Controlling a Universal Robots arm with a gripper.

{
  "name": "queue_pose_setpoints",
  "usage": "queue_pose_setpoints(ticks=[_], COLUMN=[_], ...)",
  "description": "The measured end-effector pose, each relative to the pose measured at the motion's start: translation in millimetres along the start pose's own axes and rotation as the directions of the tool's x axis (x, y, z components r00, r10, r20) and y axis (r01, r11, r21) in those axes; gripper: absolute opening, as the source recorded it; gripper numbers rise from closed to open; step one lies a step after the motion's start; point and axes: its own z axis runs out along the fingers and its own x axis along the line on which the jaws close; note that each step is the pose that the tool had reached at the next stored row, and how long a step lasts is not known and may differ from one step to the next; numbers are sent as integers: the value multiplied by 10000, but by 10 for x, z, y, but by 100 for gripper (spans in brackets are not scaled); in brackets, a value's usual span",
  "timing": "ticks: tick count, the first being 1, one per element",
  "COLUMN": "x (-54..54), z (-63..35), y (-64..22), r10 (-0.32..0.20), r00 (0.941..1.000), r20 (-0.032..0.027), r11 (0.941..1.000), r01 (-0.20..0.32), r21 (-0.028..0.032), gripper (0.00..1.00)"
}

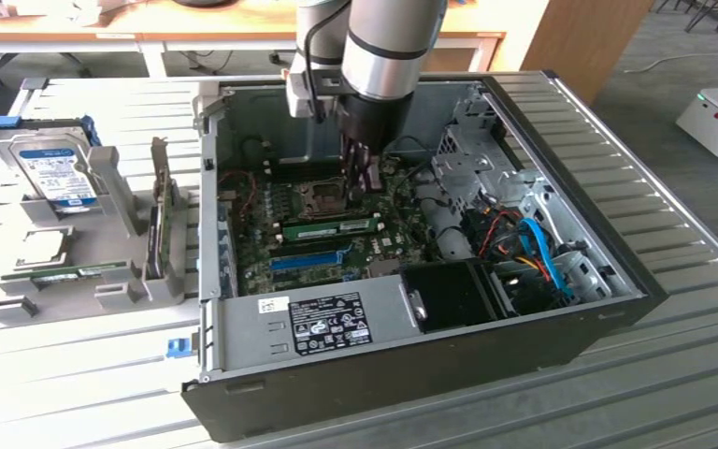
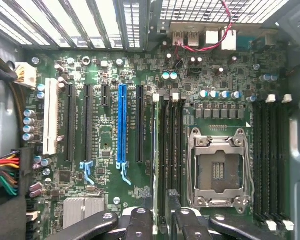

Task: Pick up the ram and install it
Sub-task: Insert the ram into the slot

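Jaws, spread apart and clamped on nothing, straddle one end of the ram (image 1: 330, 227), which stands on edge between them in a slot of the motherboard (image 2: 109, 135); light, stiff, thin yet fragile, it likely wants gripping across its flat faces.

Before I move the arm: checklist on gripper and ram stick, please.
1. Gripper open: ok, fingers stand apart.
2. Gripper over the ram slots: ok, it sits beside the processor socket.
3. Ram stick in a slot: ok, it stands upright on the board in the exterior view.
4. Stick pushed fully home: cannot tell.
5. Slot end clips closed: cannot tell.
6. Cables clear of the arm: ok, they lie toward the exterior view's right, apart from it.
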Motion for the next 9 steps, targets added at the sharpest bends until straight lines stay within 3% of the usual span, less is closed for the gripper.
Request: queue_pose_setpoints(ticks=[9], x=[-6], z=[-157], y=[7], r10=[1], r00=[10000], r20=[-1], r11=[10000], r01=[-1], r21=[0], gripper=[25])
